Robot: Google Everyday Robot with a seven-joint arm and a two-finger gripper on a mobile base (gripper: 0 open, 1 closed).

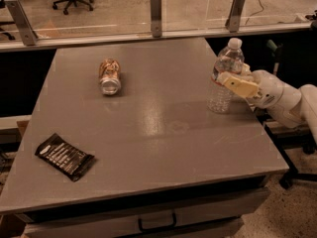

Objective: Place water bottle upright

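My pincer (229, 77) is opening around the water bottle (220, 97) at mid-height; I see it standing upright near the right edge of the table (163, 148).

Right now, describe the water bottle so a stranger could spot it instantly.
On the grey table, look near the right edge, where the gripper is. The water bottle stands upright there: clear, ribbed, white-capped, unlike the can lying on its side or the black packet.
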